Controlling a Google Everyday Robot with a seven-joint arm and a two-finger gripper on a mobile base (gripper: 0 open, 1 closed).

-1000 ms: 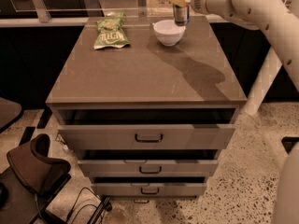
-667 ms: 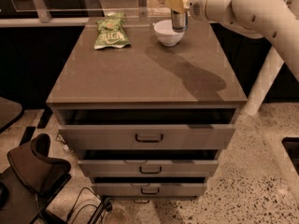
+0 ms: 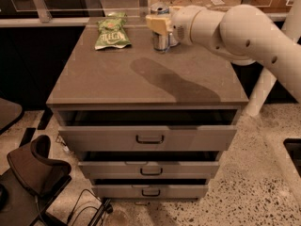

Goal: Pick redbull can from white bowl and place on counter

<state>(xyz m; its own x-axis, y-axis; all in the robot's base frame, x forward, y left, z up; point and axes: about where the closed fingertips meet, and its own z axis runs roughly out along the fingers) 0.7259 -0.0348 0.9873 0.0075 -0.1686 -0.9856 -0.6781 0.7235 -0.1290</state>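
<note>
Redbull can [image 3: 161, 41] clamped in tool [image 3: 158, 25], counter [image 3: 141, 76] rear.

arm [image 3: 244, 29]: glossy cream-white shell, thick rounded tube segments
joint: bulbous, smooth, same cream-white
markings: small dark round holes dotted along the upper segment
gripper [image 3: 160, 28]: pale tan-yellow boxy end piece on the white wrist, over the far edge of the grey-brown flat-topped bench [image 3: 117, 79]

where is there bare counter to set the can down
The counter is bare across its front and middle, below the green snack bag. Crowded at the back, where the claw is at the redbull can.
</note>
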